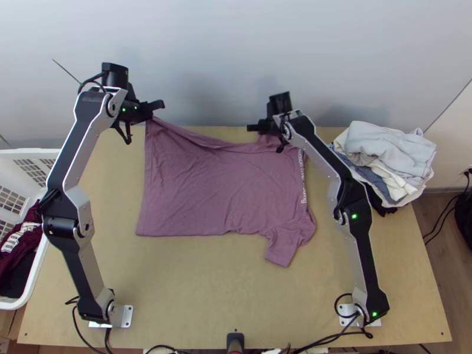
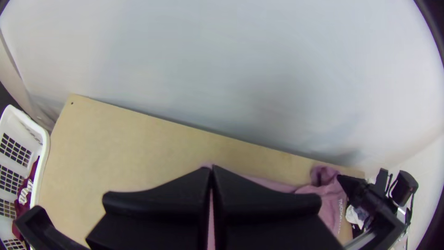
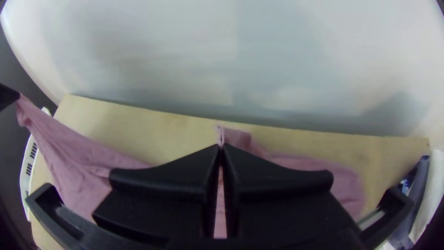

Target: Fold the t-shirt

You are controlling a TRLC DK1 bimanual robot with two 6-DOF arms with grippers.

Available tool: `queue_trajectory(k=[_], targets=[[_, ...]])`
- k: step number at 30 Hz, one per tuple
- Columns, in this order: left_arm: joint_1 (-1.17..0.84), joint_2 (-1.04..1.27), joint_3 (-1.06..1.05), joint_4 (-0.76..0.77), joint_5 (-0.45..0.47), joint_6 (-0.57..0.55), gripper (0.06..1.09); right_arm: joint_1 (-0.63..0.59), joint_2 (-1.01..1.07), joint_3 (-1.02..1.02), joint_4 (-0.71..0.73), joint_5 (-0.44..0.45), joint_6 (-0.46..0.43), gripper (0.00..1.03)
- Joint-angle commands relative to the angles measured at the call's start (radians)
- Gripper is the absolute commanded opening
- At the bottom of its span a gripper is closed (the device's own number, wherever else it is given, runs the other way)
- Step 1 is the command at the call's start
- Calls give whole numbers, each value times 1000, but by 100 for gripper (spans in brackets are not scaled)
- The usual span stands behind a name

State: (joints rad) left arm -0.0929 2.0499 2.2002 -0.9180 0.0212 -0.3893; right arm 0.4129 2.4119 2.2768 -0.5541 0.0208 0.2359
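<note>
One mauve t-shirt (image 1: 221, 189) lies spread on the bench (image 1: 194, 289), far edge partly raised — left tool (image 2: 211, 169) clenched on its hem corner, right tool (image 3: 220, 148) clenched near the sleeve — best carry both nearward together, level, cloth taut

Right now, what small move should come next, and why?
Probably swing the left gripper and right gripper together toward the near side of the table, starting a fold: both pinch the t-shirt's far side while its near part lies spread.
</note>
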Motion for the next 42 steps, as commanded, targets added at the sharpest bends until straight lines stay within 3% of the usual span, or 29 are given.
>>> queue_trajectory(k=[1, 5, 13, 24, 29, 42], targets=[[35, 29, 9, 53, -6, 1, 10, -54, -13, 21, 69, 47, 2, 3], [59, 39, 9, 68, -7, 0, 10, -86, -34, 21, 122, 91, -4, 3], [96, 59, 12, 110, -10, 1, 10, -135, -62, 6, 160, 94, -7, 3], [139, 116, 27, 234, -29, 12, 10, -108, -117, -37, 154, 94, -3, 3], [140, 98, 44, 200, -32, 18, 10, -88, -154, -69, 146, 94, -4, 3], [110, -137, -283, 182, 16, 72, 10, -26, -467, -547, 143, 93, -1, 3]])
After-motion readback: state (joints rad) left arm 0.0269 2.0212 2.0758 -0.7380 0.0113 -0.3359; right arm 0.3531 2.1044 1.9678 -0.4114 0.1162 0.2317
